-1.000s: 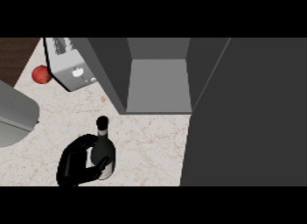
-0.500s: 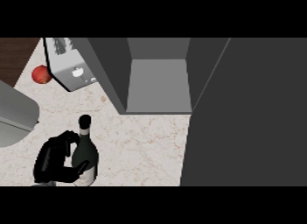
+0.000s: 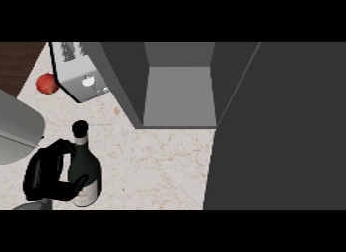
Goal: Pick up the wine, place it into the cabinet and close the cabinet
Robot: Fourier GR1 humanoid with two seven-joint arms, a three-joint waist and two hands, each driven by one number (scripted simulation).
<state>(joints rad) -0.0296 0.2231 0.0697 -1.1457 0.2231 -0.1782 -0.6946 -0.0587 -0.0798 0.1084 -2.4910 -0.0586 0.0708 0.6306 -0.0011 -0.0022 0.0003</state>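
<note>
Black, pale-labelled wine bottle (image 3: 84,167) is clasped by the robot hand (image 3: 46,172).

Flat, even light. Pale bench (image 3: 161,157) brightest, centre and lower left of frame. Cabinet (image 3: 179,93) interior mid grey, floor lighter than walls. Cabinet door (image 3: 292,128) at right uniformly dark grey. Black hand (image 3: 44,172) and wine bottle (image 3: 85,167) show little shading.

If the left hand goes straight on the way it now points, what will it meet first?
Probably the toaster: the left hand, holding the wine, points up the view towards it. Depth is unclear.
</note>
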